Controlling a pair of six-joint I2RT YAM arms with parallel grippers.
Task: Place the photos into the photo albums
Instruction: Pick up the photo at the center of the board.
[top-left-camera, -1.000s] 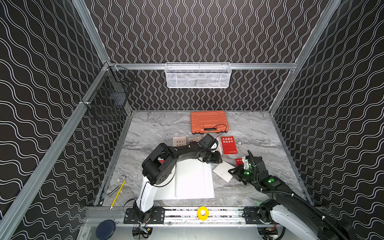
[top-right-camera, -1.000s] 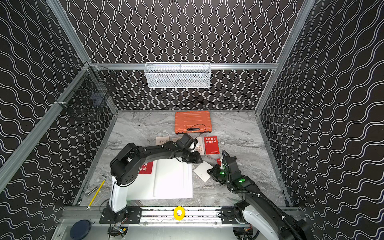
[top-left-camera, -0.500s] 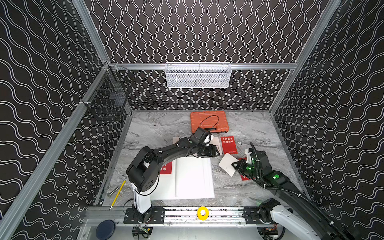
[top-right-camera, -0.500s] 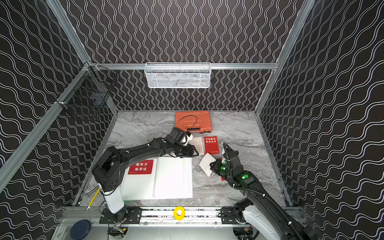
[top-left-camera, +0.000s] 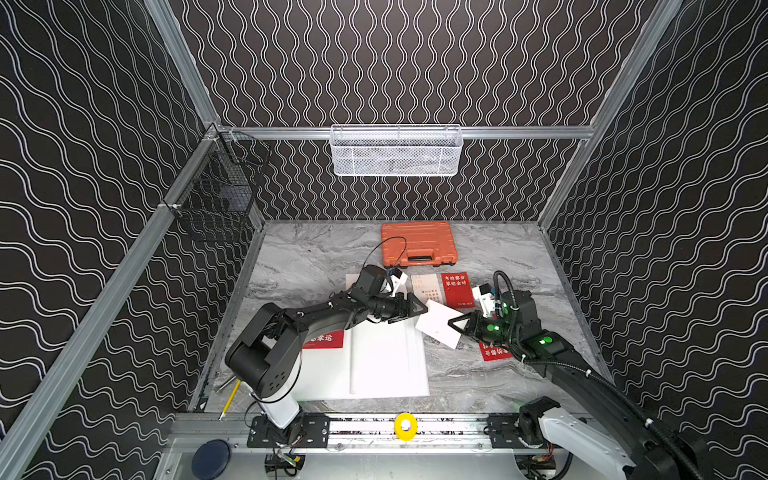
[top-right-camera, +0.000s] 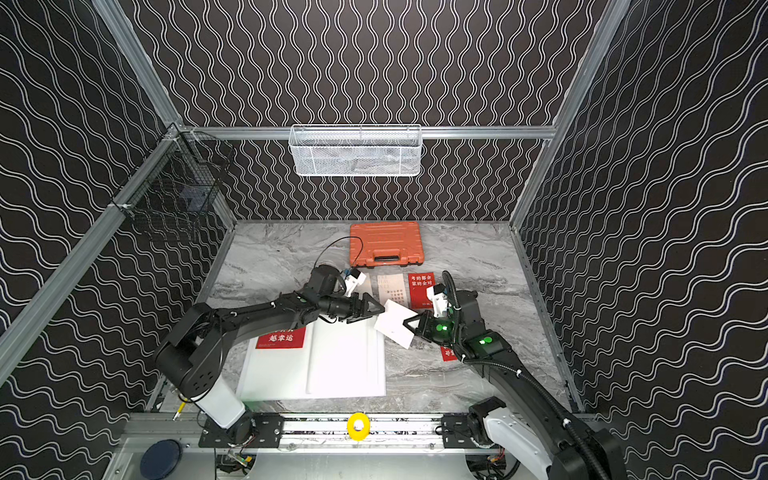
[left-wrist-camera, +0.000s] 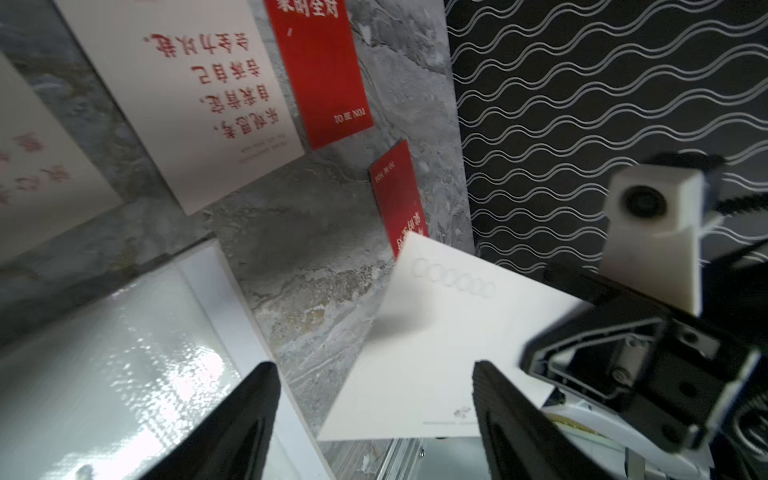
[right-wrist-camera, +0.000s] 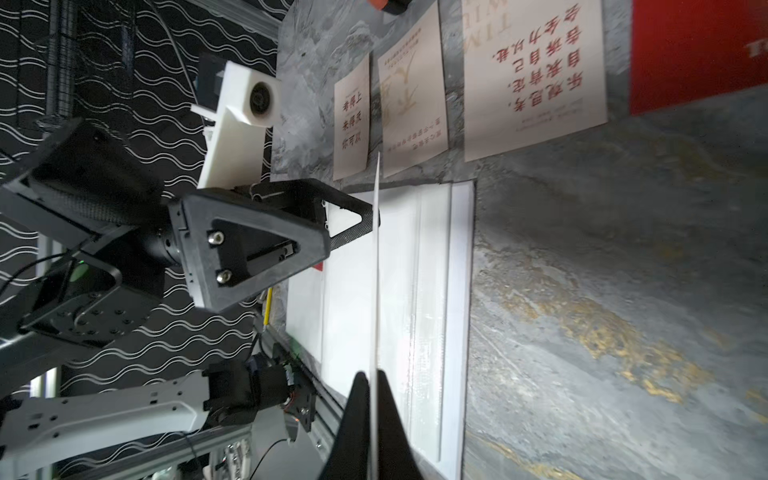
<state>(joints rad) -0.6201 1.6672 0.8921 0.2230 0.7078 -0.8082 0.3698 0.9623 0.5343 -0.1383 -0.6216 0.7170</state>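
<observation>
An open photo album (top-left-camera: 382, 361) with glossy white pages lies flat on the grey marbled counter (top-left-camera: 478, 376). A red photo (top-left-camera: 324, 339) with white characters rests on the album's left page, partly covered by the left arm.

Just past the album's far right corner, the two arms meet over a white photo (top-left-camera: 436, 328). The right gripper (top-left-camera: 454, 325) is clamped on one edge of this photo and holds it lifted off the counter, its blank side showing in both top views. The right wrist view shows the photo edge-on as a thin line pinched between the fingers.

The left gripper (top-left-camera: 415, 313) reaches across the album's far edge with its jaws spread wide apart, gripping nothing. One of its fingertips sits right at the opposite edge of the white photo; whether it touches cannot be told.

Beyond the album's far edge lie a cream photo (top-left-camera: 428, 291) with red text and, beside it, a second red photo (top-left-camera: 457, 286). To the right of the album, a third red photo (top-left-camera: 492, 352) peeks out from under the right arm. Farther beyond the album sits a closed orange case (top-left-camera: 417, 249).
</observation>
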